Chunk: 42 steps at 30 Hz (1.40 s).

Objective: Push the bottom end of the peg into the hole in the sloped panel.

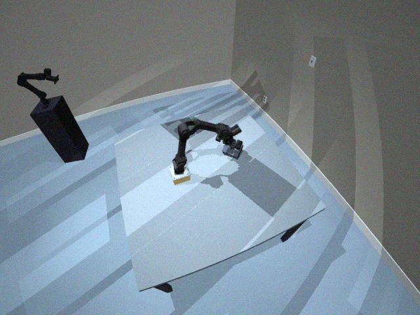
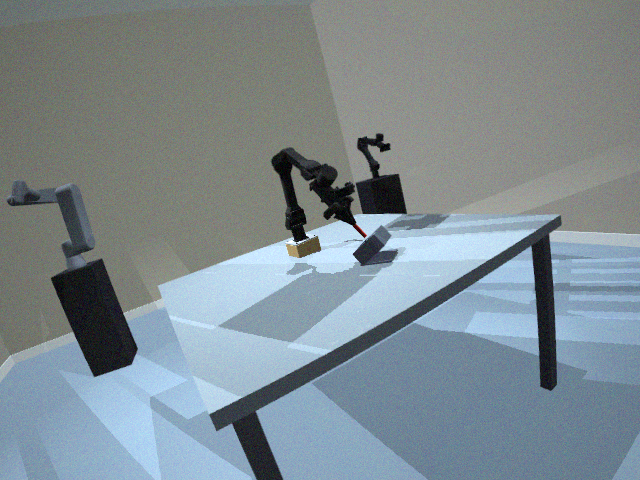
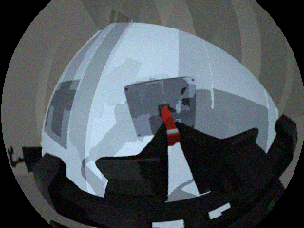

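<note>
Exterior view: one red peg (image 2: 360,230) (image 3: 169,124), slanted, clamped in my gripper (image 1: 233,144) (image 2: 353,221) (image 3: 170,125); one grey sloped panel (image 1: 231,151) (image 2: 372,244) (image 3: 154,102) on the counter (image 1: 189,230) (image 2: 248,330) (image 3: 142,47). Top view: my gripper, over the panel; peg too small to make out. Wrist view: peg's far end at the square hole (image 3: 163,108); depth, I cannot tell.

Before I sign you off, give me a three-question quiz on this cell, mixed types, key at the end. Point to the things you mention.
1. True or false: the pincer (image 2: 354,223) (image 3: 170,125) is open with nothing between its fingers.
2. Fill in: the peg (image 2: 360,230) (image 3: 167,121) is ____ in colour.
3. Which is tilted on the table (image 2: 268,330): (a) the sloped panel (image 1: 230,151) (image 2: 368,249) (image 3: 146,101) or (b) the arm's tan base block (image 1: 182,179) (image 2: 303,249)?

Key: 1 false; 2 red; 3 a
</note>
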Tool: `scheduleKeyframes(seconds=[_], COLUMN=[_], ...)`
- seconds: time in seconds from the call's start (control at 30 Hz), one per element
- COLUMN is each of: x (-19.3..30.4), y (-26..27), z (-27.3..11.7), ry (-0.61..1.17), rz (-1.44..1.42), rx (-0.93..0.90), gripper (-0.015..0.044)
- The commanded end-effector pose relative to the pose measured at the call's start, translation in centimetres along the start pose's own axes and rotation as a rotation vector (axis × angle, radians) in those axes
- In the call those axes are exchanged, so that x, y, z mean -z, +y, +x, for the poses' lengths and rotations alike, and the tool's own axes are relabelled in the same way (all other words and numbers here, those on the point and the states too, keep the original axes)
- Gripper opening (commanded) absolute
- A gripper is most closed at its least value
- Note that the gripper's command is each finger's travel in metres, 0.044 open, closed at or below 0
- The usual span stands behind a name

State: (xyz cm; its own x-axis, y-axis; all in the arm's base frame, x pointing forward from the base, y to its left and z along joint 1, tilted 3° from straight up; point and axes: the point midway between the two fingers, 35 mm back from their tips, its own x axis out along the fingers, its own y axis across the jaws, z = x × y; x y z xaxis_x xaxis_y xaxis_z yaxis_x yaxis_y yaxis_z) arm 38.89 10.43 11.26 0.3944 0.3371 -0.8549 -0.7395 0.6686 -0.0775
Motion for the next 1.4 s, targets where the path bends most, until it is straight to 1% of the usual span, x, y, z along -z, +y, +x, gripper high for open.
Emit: scheduleKeyframes(seconds=[0.0, 1.37], x=[-0.1, 0.2], y=[0.0, 0.0], z=[-0.1, 1.0], ry=[-0.003, -0.003], rz=[-0.001, -0.001], rx=[0.002, 0.002], gripper=[0.0, 0.0])
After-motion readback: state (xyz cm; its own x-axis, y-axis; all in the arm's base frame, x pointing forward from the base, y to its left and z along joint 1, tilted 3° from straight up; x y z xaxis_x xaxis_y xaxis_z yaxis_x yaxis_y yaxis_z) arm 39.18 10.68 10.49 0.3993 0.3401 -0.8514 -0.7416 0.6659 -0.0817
